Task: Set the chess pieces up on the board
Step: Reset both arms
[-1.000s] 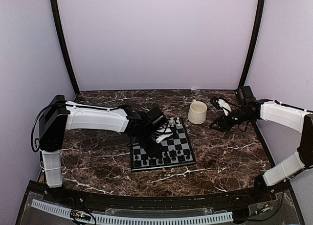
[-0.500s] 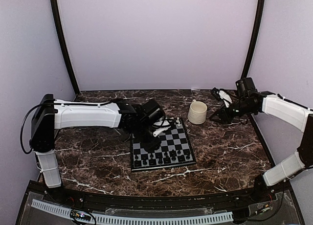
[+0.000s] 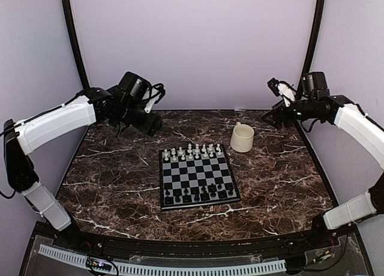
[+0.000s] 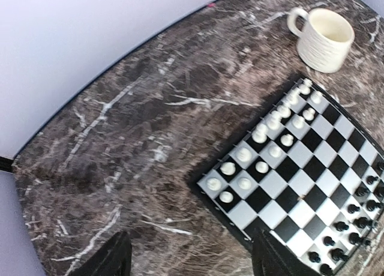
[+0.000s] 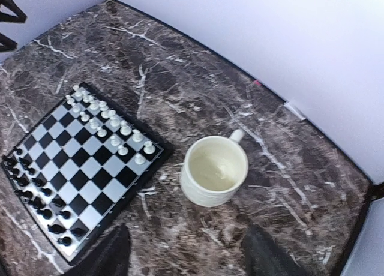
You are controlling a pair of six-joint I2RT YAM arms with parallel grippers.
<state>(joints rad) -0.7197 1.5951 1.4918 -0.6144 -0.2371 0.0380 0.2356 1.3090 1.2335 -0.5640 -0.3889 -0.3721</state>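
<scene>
Chess pieces [image 3: 204,150] stand on the board [image 3: 198,175], and from the overhead camera I read them as two camps. The white pieces [image 3: 191,150] sit in two rows along the far edge. The black pieces [image 3: 199,195] sit in two rows along the near edge, well apart from the white, with the checkered middle showing between them. They are too small on my screen for me to tell which figure stands on which square.

The board lies flat about mid-table on the dark marble tabletop [image 3: 114,180], turned slightly off square to the table's near edge. A cream mug [image 3: 242,139] stands upright just past the board's far right corner, near it but not touching, with its handle toward the back wall. The right wrist camera looks down into the mug and I see only its pale inside.

The left gripper [image 4: 192,263] is spread wide. Its fingers [image 4: 113,259] sit in the bottom corners of its own view with only marble between them, so it holds nothing. It hangs high over the far left of the table, well away from the board.

The right gripper [image 5: 191,255] is also spread wide and grips nothing, with its fingers [image 5: 270,255] far apart. It hangs high at the far right, beyond the mug.
</scene>
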